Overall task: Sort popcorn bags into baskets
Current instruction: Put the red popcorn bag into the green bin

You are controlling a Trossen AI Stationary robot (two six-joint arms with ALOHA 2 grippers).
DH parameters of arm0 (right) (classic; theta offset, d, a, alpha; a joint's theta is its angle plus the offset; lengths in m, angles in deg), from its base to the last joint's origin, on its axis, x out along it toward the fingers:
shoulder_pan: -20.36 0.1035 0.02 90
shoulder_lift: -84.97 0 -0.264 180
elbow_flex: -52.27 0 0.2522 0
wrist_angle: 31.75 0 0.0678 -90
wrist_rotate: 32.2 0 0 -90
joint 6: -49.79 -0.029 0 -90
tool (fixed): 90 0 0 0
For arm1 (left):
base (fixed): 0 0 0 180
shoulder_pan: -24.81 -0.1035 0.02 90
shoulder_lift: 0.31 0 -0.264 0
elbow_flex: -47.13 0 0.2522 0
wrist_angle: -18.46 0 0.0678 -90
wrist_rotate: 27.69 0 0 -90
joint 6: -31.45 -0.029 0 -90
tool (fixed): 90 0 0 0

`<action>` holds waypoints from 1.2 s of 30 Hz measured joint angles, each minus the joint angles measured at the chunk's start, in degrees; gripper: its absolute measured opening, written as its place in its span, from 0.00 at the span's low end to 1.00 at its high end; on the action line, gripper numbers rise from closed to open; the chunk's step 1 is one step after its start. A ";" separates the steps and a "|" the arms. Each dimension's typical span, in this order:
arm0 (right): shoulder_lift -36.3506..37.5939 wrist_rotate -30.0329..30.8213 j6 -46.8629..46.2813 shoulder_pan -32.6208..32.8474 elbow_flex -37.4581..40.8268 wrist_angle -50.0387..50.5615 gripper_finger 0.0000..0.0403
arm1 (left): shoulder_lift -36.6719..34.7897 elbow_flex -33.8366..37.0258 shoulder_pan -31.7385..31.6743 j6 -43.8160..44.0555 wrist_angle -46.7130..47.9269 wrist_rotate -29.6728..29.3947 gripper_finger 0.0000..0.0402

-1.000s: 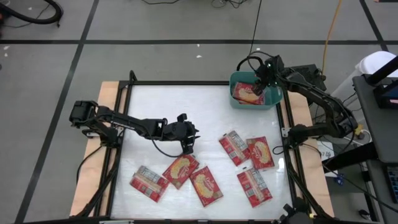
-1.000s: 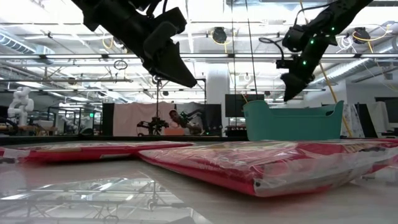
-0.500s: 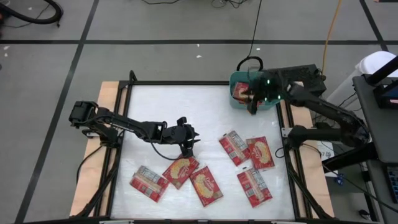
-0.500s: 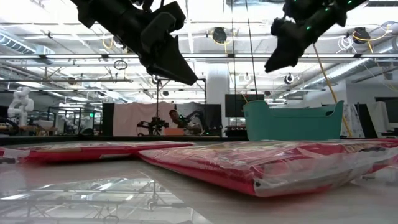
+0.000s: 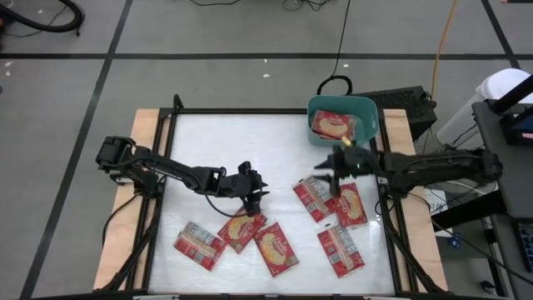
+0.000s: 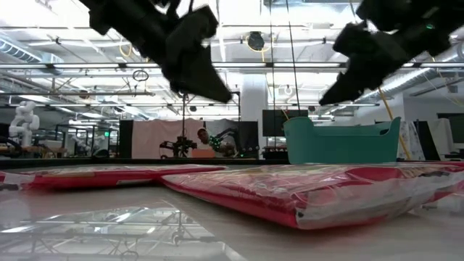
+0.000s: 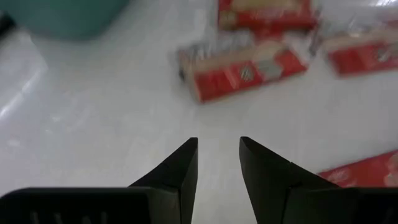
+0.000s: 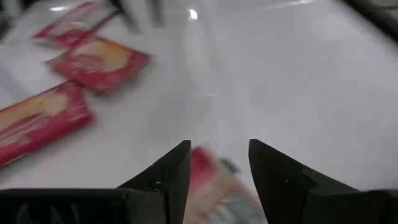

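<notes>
Below the right pincer (image 5: 331, 182) lies a popcorn bag (image 5: 315, 197).

Illumination is bright and even, supplied from overhead. In the high view the white counter (image 5: 225, 158) shows a soft sheen with faint shadows only. In the low view, ceiling light strips overexpose the upper background; both arms read as dark silhouettes against it. The glossy counter mirrors the ceiling structure, and the nearest popcorn bag (image 6: 304, 190) is slightly soft while its film catches highlights. Both wrist views are blurred: the bags (image 7: 242, 71) smear, and a bright glare spot (image 8: 194, 14) sits on the counter. Pincer fingers (image 8: 165, 177) remain comparatively sharp.
</notes>
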 joint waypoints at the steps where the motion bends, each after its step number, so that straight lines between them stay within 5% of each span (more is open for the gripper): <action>1: -0.15 0.86 -0.62 2.47 1.27 -2.07 0.38 | 0.09 0.12 0.12 0.68 0.35 -0.07 0.30; 17: -7.21 17.32 -11.94 35.54 8.66 -10.20 0.38 | 4.19 -0.02 4.50 3.83 -6.35 -3.24 0.30; 36: -23.37 23.21 -10.84 37.07 8.62 -17.46 0.38 | 4.08 -0.04 8.56 1.20 -6.87 -6.14 0.30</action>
